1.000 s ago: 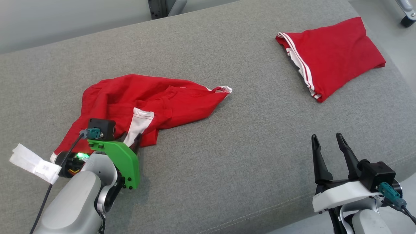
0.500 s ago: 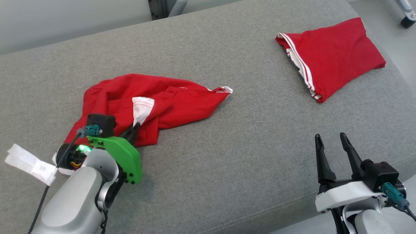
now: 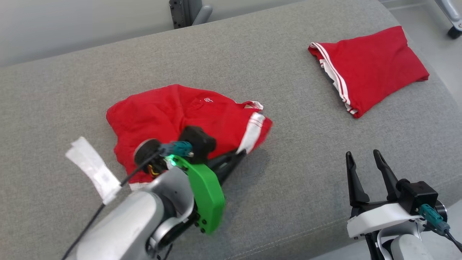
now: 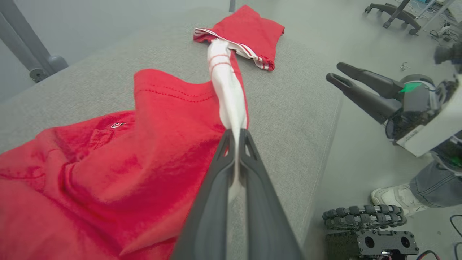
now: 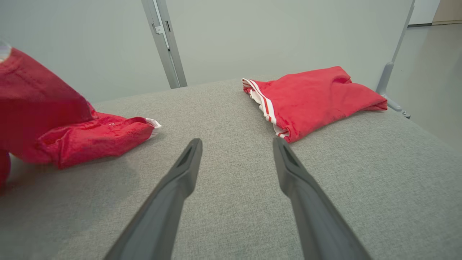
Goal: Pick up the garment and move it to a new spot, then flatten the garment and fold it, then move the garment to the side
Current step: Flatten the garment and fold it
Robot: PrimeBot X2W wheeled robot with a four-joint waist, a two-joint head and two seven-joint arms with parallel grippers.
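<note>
- Two red pieces on grey pad: garment crumpled at centre-left in head view, folded garment at far right corner.
- Garment is bunched in a heap w/ soft creases; small white logo on top, white-trimmed hem poking out at its far right.
- White band w/ red stripes, at garment's right edge, is pulled up off pad and stretched taut. Most of the cloth rests on pad.
- Folded garment: neat rectangle, white stripes along its left edge, well apart from the heap.
- L gripper — fingers pressed together, pinching white band btwn them. Wrist view shows cloth running down the slit.
- L arm reaches across garment's near edge, green bracket towards camera, fingers pointing right & away, tips off pad.
- R gripper — fingers spread, nothing btwn them. It hovers over pad's near right edge, pointing away, w/ folded garment beyond the tips.
- Shoe of a person on floor beside pad, in L wrist view.
</note>
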